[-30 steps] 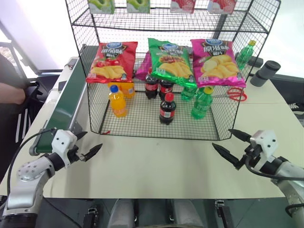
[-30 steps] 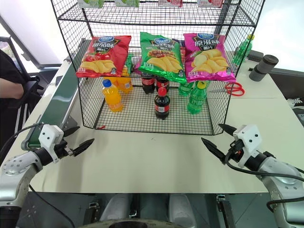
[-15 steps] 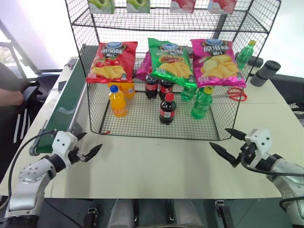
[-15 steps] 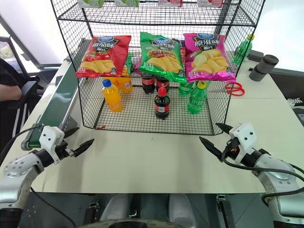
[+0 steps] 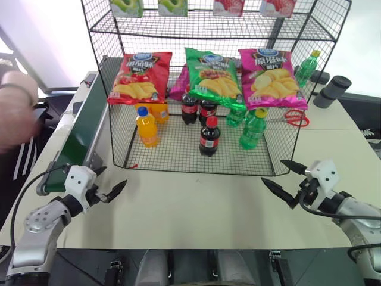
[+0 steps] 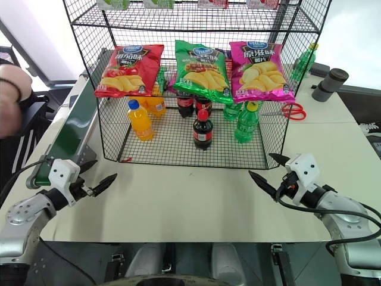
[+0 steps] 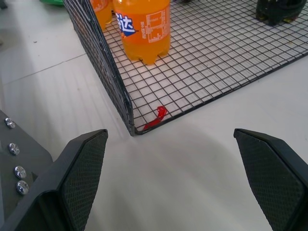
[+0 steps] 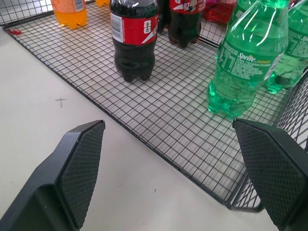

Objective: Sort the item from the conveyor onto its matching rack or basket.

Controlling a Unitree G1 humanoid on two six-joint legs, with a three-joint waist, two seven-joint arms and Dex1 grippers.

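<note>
- The wire basket (image 5: pixel 196 164) is set ahead of both grippers — between them, on the table (image 5: pixel 196 202).
- The conveyor (image 5: pixel 80 140) lies just beyond the left gripper (image 5: pixel 109 186).
- A cola bottle (image 5: pixel 209 136) stands in the basket, ahead-left of the right gripper (image 5: pixel 281 179).

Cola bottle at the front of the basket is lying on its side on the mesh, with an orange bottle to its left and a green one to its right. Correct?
Not quite. The cola bottle stands upright on the mesh floor of the basket, red cap up; the right wrist view and left eye view show it. The orange bottle and the green bottle flank it as you say.
</note>
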